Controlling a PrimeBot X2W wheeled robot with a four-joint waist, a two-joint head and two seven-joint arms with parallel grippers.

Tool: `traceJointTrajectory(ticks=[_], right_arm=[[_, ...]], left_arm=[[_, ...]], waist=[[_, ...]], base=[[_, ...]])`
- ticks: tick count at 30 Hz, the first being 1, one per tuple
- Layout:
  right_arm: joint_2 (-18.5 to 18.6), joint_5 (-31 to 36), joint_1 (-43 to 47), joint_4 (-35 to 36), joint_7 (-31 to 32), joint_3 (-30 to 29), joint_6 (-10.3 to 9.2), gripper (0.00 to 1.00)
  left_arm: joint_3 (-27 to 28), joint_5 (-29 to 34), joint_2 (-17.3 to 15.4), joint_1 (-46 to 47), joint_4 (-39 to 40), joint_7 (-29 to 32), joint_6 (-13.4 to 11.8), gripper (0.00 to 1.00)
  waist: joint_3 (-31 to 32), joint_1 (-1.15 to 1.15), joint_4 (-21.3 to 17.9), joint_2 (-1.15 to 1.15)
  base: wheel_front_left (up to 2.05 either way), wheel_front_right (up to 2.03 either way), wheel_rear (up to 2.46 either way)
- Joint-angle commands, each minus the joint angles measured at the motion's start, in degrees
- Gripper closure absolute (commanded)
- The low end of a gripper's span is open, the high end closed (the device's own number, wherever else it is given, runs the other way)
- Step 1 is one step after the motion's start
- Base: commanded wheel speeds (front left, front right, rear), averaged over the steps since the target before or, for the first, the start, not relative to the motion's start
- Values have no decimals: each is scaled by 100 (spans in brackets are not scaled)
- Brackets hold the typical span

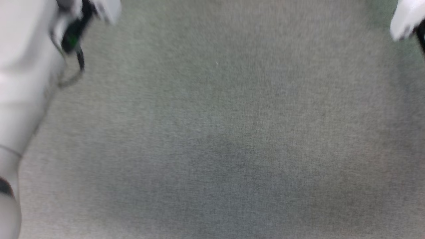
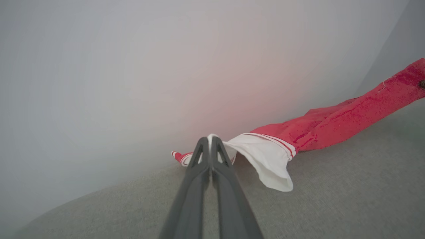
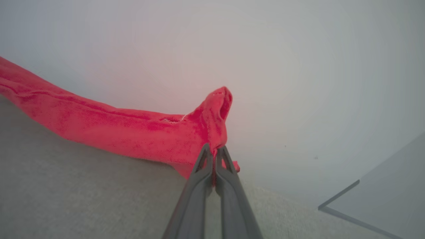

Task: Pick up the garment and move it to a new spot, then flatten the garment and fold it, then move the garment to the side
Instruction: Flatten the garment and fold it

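Left gripper (image 2: 210, 142) clamped on white sleeve (image 2: 265, 159) of jersey (image 2: 332, 127); right gripper (image 3: 214, 151) clamped on red edge. Hold span taut, lower evenly onto carpet (image 1: 232, 132).

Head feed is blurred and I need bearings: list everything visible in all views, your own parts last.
garment: one, red with a white sleeve and striped trim, stretched between both grippers.
surface: one, grey, below the garment.
wall: one, pale grey, behind the garment.
panel: one, darker grey, right wrist view's lower right.
left gripper: one, dark, shut on the garment's white sleeve.
right gripper: one, dark, shut on the garment's red end.
left forearm: one, pale, head view's left edge.
right forearm: one, pale, head view's upper right.
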State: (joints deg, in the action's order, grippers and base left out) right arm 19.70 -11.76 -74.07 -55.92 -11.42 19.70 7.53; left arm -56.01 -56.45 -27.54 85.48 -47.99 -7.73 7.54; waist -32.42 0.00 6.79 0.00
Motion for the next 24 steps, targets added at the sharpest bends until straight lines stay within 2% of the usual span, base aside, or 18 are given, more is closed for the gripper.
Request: traceJointTrajectory(ticks=[1, 5, 8, 9, 13, 16, 20, 24], right_arm=[[206, -402, 445, 231, 133, 289, -8, 100], [667, -1222, 1458, 937, 571, 863, -8, 100], [1125, -1821, 2238, 1743, 922, 1212, -8, 100], [1125, -1821, 2238, 1743, 922, 1212, -8, 100], [1761, -2371, 3335, 2868, 1209, 1435, -8, 100], [2162, -2541, 4115, 3502, 1220, 1271, -8, 100], [2410, -2586, 5177, 4113, 1203, 984, -8, 100], [2418, -2447, 6232, 4621, 1240, 607, -8, 100]], left_arm=[[-58, -111, -132, -463, 201, -5, -12, 100], [-171, -278, -402, -1374, 709, -29, -92, 100], [-220, -410, -703, -2134, 1348, -54, -354, 100], [-220, -410, -703, -2134, 1348, -54, -354, 100], [-220, -691, -1265, -3248, 2478, -144, -948, 100], [-243, -863, -1693, -4097, 3416, -256, -1489, 100], [-249, -1089, -2149, -5078, 4435, -433, -2175, 100], [-215, -1293, -2445, -5861, 5199, -588, -2668, 100]], waist=[[1177, 0, 299, 0], [1722, 0, 324, 0], [2047, 0, 329, 0], [2047, 0, 329, 0], [2352, 0, 305, 0], [2490, 0, 301, 0], [2622, 0, 351, 0], [2674, 0, 415, 0]], base=[[0, 0, 0], [0, 0, 0], [0, 0, 0], [0, 0, 0], [0, 0, 0], [0, 0, 0], [0, 0, 0], [0, 0, 0]])
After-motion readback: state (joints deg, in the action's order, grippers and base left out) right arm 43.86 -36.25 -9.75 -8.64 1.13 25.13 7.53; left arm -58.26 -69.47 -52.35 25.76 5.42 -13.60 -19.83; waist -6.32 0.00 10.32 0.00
